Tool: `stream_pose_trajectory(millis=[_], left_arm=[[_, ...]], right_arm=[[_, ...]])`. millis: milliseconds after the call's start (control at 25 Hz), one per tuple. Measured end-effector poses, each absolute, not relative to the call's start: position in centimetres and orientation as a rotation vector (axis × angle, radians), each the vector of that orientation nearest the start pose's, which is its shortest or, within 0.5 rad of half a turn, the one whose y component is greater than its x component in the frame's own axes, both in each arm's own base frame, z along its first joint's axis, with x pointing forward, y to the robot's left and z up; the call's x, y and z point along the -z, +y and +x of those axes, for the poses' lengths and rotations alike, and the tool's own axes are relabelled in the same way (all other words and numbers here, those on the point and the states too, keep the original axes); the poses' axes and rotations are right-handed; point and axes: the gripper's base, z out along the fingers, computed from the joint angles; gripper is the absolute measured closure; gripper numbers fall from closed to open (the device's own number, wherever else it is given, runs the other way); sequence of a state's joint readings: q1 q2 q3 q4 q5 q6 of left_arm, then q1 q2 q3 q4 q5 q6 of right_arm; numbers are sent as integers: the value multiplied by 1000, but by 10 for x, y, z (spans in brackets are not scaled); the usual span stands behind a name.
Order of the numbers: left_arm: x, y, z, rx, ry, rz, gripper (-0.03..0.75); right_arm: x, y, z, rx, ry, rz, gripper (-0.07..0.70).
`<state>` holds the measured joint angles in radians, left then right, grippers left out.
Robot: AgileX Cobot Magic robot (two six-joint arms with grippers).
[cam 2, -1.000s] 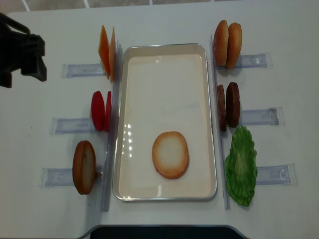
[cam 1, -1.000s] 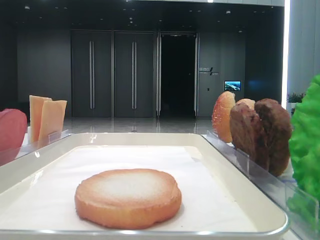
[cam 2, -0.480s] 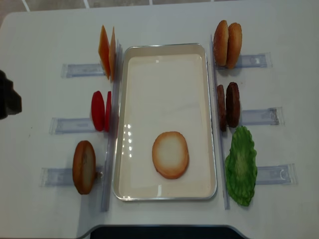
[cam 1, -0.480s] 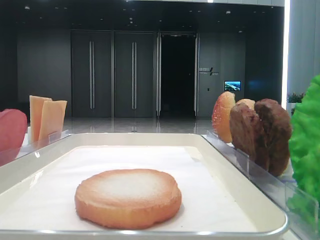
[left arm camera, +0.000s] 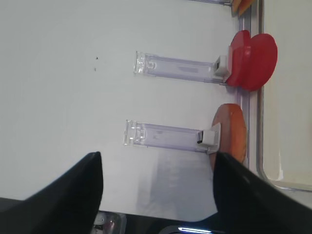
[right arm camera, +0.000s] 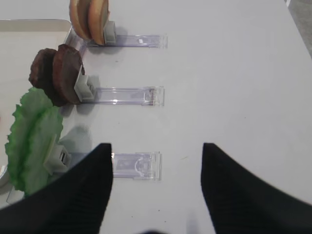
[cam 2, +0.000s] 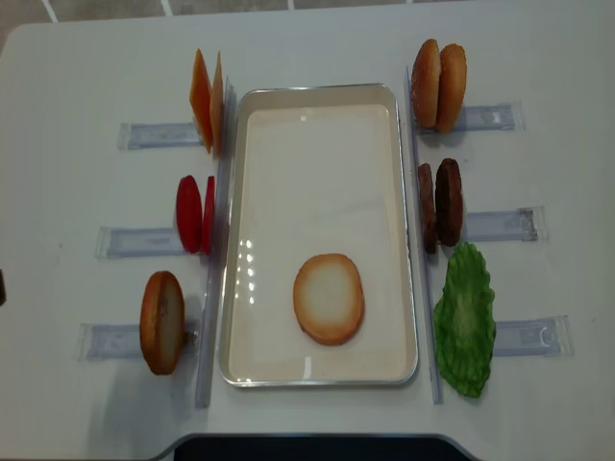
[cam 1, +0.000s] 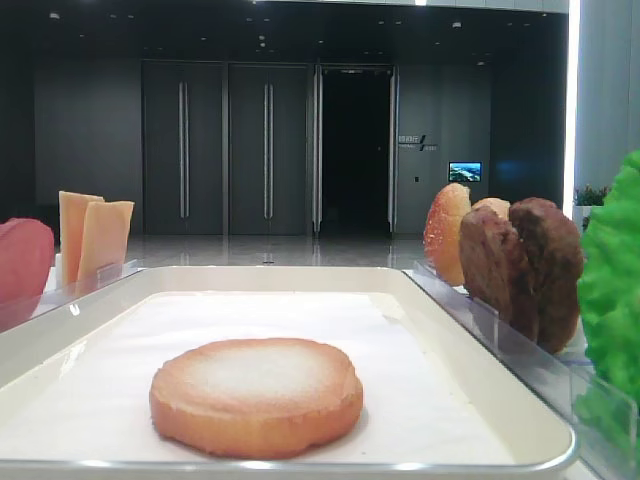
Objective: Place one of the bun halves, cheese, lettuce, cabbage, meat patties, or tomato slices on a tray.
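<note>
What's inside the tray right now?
One bun half lies flat, pale face up, on the white paper liner in the tray, toward the near end. Nothing else shows on it. Whatever lies under the bun and liner is covered.

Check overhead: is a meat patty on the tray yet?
No. Only one bun half lies on the tray; both meat patties stand in their rack beside it.

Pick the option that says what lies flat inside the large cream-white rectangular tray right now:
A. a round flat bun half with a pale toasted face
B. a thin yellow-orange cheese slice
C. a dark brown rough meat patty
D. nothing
A: the overhead view shows one round flat bun half, golden rim and pale face up, lying on the paper liner of the large cream-white rectangular tray, while all other food stands in racks outside it.
</note>
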<state>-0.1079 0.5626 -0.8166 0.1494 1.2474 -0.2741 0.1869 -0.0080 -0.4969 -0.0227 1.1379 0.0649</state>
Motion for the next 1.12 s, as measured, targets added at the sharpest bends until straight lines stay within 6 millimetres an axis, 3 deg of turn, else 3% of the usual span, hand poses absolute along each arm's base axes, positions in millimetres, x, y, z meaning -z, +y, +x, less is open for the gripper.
stream_pose_trajectory(millis=[560, 1120], left_arm=[[-294, 3, 21, 56, 2349, -56, 189], [-270, -2, 1, 108, 2152, 72, 189]], right_arm=[[-270, -4, -9, -122, 2115, -127, 216], [-270, -4, -9, -122, 2115, -127, 216]])
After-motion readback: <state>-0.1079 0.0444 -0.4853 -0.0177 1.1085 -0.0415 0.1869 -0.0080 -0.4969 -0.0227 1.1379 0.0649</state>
